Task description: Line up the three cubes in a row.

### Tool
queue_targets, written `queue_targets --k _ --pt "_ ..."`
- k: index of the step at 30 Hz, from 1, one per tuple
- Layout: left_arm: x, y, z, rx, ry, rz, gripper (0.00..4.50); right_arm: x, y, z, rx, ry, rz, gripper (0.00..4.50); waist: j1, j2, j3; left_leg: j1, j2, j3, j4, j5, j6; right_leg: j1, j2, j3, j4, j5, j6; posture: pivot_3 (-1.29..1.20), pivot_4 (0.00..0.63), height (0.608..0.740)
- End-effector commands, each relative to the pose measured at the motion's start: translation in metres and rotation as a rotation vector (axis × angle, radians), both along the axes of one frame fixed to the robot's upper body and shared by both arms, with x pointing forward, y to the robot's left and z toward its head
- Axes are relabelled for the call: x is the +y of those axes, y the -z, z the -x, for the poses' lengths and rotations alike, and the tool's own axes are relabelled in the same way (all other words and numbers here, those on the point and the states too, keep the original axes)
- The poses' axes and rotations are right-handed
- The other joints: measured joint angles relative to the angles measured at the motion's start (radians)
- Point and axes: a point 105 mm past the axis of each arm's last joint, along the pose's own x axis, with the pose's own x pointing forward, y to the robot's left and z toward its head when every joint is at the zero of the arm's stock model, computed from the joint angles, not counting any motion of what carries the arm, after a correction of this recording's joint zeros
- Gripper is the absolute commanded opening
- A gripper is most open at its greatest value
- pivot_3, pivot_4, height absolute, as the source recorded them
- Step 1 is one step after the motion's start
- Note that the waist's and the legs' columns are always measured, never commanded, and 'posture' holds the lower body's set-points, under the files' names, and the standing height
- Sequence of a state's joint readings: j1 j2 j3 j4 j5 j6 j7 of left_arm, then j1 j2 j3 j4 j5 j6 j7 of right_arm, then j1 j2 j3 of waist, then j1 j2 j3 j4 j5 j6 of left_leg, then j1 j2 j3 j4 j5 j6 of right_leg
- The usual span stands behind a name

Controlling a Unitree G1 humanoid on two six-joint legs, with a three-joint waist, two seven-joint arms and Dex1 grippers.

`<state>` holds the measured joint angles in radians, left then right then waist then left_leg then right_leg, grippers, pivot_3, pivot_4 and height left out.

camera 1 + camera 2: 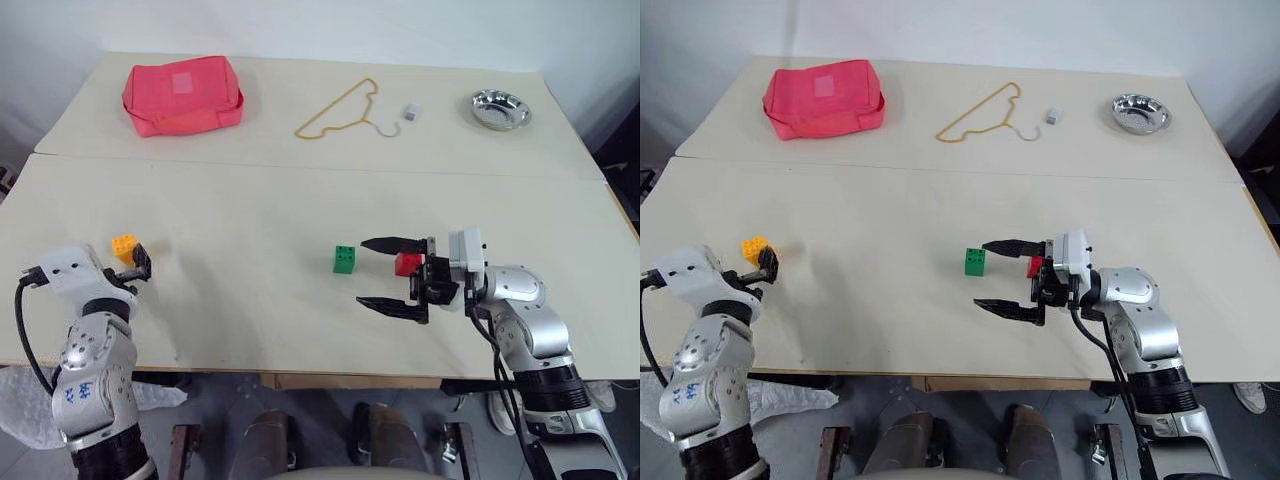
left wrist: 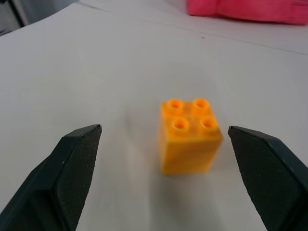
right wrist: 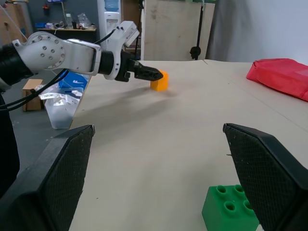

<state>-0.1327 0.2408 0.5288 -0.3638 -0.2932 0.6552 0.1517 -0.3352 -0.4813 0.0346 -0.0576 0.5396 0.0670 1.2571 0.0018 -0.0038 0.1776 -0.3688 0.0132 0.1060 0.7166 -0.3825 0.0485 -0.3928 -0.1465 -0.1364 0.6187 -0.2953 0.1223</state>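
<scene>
Both grippers stand wide apart and grasp nothing. Just ahead of the left gripper (image 2: 163, 178), between the lines of its two fingers but short of them, sits the yellow-orange cube (image 2: 188, 136). Off the right gripper's (image 1: 393, 275) fingertips stands the green cube (image 1: 345, 259); the red cube (image 1: 407, 264) lies near its palm, behind the upper finger.
</scene>
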Motion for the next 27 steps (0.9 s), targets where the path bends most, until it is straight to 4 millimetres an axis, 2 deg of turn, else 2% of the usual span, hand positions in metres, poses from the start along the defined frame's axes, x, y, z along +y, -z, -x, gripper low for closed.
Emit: queue_targets --k 1,8,9,12,14,15,17,19,21,24,27 --pt "0.001 -0.002 -0.005 0.005 0.031 0.014 3.85 0.0 -0.01 0.005 -0.048 0.005 -0.016 4.5 -0.002 0.0 0.0 0.0 0.0 0.0 0.0 0.0 0.0 0.0 0.0 0.0 0.0 0.0 0.0 0.0 0.15 0.74" --pt "0.009 -0.002 -0.014 0.04 0.057 -0.011 1.66 0.0 -0.009 0.006 -0.047 0.027 -0.024 4.5 -0.002 0.0 0.0 0.0 0.0 0.0 0.0 0.0 0.0 0.0 0.001 -0.002 0.0 0.0 0.0 0.0 0.15 0.74" --pt "0.009 -0.003 -0.015 0.039 0.077 -0.024 1.48 0.0 -0.009 0.006 -0.048 0.032 -0.026 4.5 -0.002 0.0 0.0 0.0 0.0 0.0 0.0 0.0 0.0 0.0 0.001 -0.002 0.0 0.0 0.0 0.0 0.15 0.74" --pt "-0.001 -0.028 -0.02 -0.095 0.288 -0.073 1.5 -0.003 -0.01 0.005 -0.057 0.056 -0.027 4.5 -0.002 0.0 0.0 0.0 0.0 0.0 0.0 0.0 -0.001 0.0 0.001 -0.003 0.0 0.0 0.0 0.0 0.15 0.74" --pt "-0.022 -0.06 -0.014 -0.228 0.612 -0.188 1.5 -0.009 -0.01 0.005 -0.059 0.083 -0.023 4.5 -0.001 0.0 0.0 0.0 0.0 0.0 0.0 0.0 -0.001 -0.001 0.001 -0.003 0.0 0.0 0.0 0.0 0.15 0.74" --pt "-0.031 -0.068 -0.008 -0.246 0.768 -0.286 1.5 -0.013 -0.01 0.005 -0.058 0.097 -0.019 4.5 -0.002 0.0 0.0 -0.001 0.001 0.0 0.0 0.0 -0.001 -0.001 0.001 -0.004 0.0 0.0 0.0 0.0 0.15 0.74" --pt "-0.056 -0.076 0.006 -0.226 1.157 -0.375 1.5 -0.023 -0.008 0.005 -0.055 0.13 0.0 4.5 -0.001 0.001 0.001 -0.001 0.0 0.001 -0.001 0.0 -0.001 -0.002 0.001 -0.008 -0.001 -0.001 -0.001 0.0 0.15 0.74" --pt "-0.069 -0.075 0.011 -0.165 1.386 -0.382 1.5 -0.03 -0.007 0.005 -0.051 0.156 0.011 4.5 0.0 0.004 0.002 -0.001 0.0 0.002 -0.001 0.0 -0.002 -0.002 0.001 -0.008 -0.001 -0.001 -0.001 0.0 0.15 0.74" --pt "-0.077 -0.07 0.006 -0.094 1.537 -0.41 1.5 -0.036 -0.007 0.004 -0.049 0.179 0.019 4.5 0.0 0.007 0.003 0.0 -0.001 0.003 -0.001 0.0 -0.001 -0.001 0.0 -0.008 -0.002 -0.001 -0.001 0.0 0.15 0.74" --pt "-0.092 -0.051 -0.003 0.006 1.761 -0.522 1.5 -0.044 -0.005 0.005 -0.046 0.217 0.026 4.5 -0.002 0.008 0.004 0.0 -0.001 0.004 -0.001 0.0 -0.001 -0.001 0.003 -0.008 -0.001 -0.001 0.001 0.0 0.15 0.74" --pt "-0.111 -0.034 -0.03 0.03 1.869 -0.611 1.5 -0.05 -0.003 0.009 -0.041 0.258 0.03 4.5 0.004 0.008 0.004 -0.001 -0.003 0.012 -0.001 0.0 -0.002 -0.002 0.007 -0.008 -0.002 -0.001 0.001 0.0 0.15 0.74"
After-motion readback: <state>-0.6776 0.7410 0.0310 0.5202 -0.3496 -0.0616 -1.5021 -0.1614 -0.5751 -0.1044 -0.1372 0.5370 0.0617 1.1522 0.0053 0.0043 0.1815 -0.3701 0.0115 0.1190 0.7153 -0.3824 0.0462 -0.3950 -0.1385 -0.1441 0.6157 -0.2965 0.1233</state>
